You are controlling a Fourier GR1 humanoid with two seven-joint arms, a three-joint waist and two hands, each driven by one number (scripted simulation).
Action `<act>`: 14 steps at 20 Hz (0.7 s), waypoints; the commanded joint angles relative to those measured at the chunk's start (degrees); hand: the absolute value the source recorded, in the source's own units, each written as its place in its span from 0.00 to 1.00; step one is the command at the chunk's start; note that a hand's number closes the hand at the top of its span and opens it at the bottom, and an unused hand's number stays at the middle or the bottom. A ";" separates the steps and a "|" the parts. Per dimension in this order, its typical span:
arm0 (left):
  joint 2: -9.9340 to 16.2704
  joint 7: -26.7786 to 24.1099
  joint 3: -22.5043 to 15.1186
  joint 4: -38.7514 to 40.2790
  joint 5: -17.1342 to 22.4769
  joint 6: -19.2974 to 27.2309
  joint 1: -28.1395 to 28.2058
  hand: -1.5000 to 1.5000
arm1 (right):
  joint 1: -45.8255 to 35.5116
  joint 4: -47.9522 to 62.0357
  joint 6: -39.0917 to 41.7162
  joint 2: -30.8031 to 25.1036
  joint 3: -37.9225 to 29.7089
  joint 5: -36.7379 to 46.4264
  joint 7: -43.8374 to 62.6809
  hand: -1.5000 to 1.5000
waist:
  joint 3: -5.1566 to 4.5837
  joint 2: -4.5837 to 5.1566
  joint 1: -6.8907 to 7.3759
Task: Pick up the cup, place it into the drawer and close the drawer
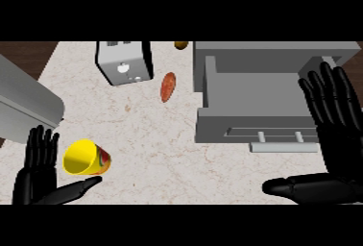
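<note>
A yellow cup (pixel 85 157) with a red and green pattern stands upright on the marble counter at the lower left, its mouth facing up. My left hand (pixel 39 178) is open right beside it, fingers straight on the cup's left and the thumb stretched out below it, not curled round it. The grey drawer (pixel 255 91) stands pulled open at the right, its inside bare and its handle (pixel 282 140) at the front. My right hand (pixel 333 144) is open with fingers straight, in front of the drawer's right side.
A silver toaster (pixel 124 62) stands at the back left. An orange-brown oblong food item (pixel 168 87) lies between the toaster and the drawer, and a small brown object (pixel 181 45) sits at the back edge. A grey appliance (pixel 25 103) fills the left edge.
</note>
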 commanded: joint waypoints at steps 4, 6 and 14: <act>1.25 -6.18 2.31 14.38 -0.70 -0.31 -7.19 0.00 | -1.78 -2.84 -2.78 2.19 3.39 2.49 2.98 0.00 | -0.02 0.01 -0.15; 2.13 -5.19 3.06 8.94 1.78 -3.34 -0.92 0.00 | 4.29 -3.83 0.47 1.22 1.90 0.93 -0.47 0.00 | 0.01 -0.04 -0.03; 2.22 -15.44 5.03 23.07 1.87 -4.30 -4.58 0.00 | -0.99 5.24 2.83 -0.81 -2.47 -1.65 -3.26 0.00 | 0.01 0.03 0.06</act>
